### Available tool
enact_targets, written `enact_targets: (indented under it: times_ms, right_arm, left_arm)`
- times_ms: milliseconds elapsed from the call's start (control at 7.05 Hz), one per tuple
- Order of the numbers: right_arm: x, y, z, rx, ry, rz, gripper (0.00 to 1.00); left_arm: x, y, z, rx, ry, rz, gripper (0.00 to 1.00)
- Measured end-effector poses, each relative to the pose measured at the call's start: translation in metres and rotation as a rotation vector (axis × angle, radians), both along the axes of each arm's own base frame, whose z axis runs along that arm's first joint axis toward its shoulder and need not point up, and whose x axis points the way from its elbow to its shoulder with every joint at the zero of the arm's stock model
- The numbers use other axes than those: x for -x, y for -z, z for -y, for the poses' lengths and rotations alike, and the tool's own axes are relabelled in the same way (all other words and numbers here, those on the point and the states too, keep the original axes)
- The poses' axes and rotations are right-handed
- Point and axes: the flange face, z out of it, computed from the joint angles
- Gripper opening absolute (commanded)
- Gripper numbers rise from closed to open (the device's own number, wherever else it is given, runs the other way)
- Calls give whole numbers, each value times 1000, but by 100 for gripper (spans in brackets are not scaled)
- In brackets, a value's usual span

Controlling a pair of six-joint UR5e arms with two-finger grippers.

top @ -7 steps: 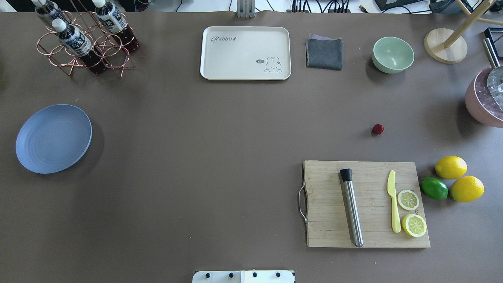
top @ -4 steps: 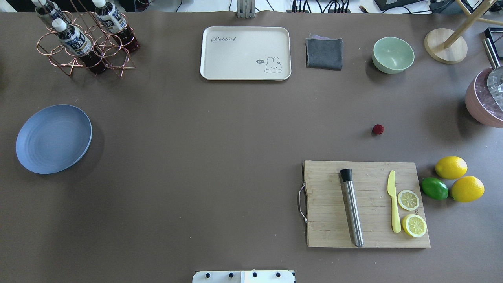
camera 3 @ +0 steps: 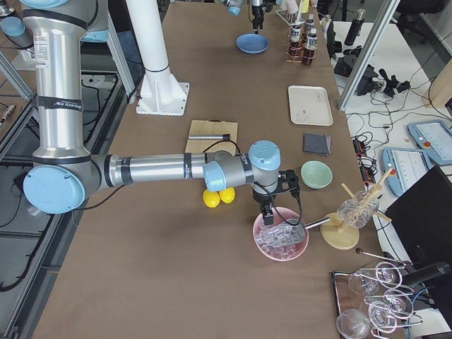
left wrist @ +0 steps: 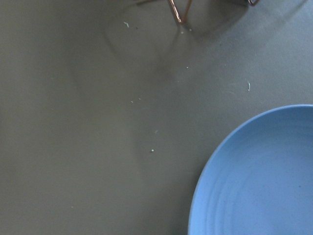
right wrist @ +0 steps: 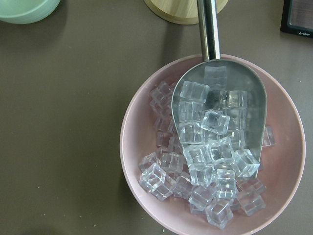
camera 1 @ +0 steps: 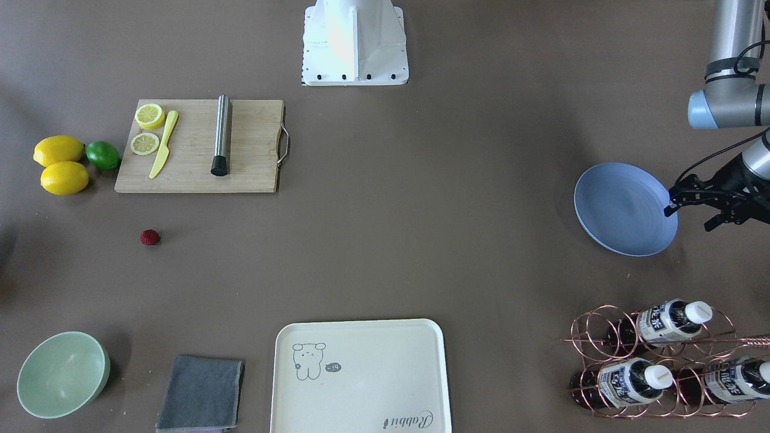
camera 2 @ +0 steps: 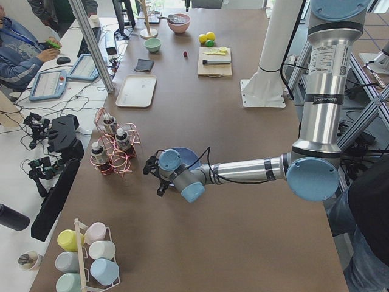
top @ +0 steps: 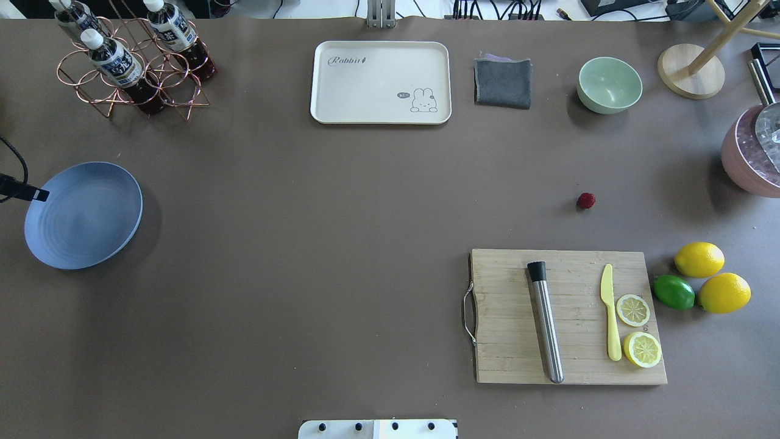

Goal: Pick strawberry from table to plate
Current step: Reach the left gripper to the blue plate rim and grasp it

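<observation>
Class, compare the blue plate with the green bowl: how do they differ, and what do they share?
The plate is pale blue; the bowl is mint green. The plate is wide and shallow; the bowl is narrower and deeper. The plate lies on the robot's left; the bowl, on its right beside a grey cloth. Both are round, empty and upright.

The overhead camera looks forward and down on the table (top: pixel 341 201) from behind the robot's base (top: pixel 378 428); the front-facing one faces it, sharing the middle of the tabletop. Side cameras look along it from both ends. Wrist cameras hang close above the plate (left wrist: pixel 264 186) and the pink bowl (right wrist: pixel 134 112).
</observation>
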Motion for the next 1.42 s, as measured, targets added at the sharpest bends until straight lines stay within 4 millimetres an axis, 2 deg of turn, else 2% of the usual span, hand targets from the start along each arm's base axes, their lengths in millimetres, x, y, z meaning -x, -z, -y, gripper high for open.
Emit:
enact_targets:
  times_ms: [142, 284, 426, 568, 851, 993, 1135, 1277, 1419]
  right_arm:
    - [0, 0, 0, 1, 0, 0, 100]
    - [0, -1, -1, 1, 1, 0, 100]
    - [0, -1, -1, 1, 1, 0, 100]
    - [1, 0, 0, 1, 1, 0, 100]
    - [1, 0, 0, 0, 2, 1, 100]
    - [1, 0, 0, 1, 1, 1, 100]
    - [1, 0, 0, 1, 1, 1, 100]
    - [1, 0, 0, 1, 1, 1, 100]
    - [1, 0, 0, 2, 1, 1, 100]
  left_arm:
    - [-3, -3, -3, 0, -3, -4, 37]
    - [-3, -6, -6, -3, -6, -8, 18]
    - [-5, -8, -8, -3, -15, -16, 6]
    - [-6, -9, -10, -1, -24, -25, 0]
    - [-9, 1, -7, 3, -19, -43, 0]
    - [-11, 17, -2, 14, 7, -66, 0]
    - [-16, 42, 6, 39, 47, -104, 0]
    - [-25, 78, 20, 78, 98, -158, 0]
    - [-42, 118, 30, 118, 133, -216, 0]
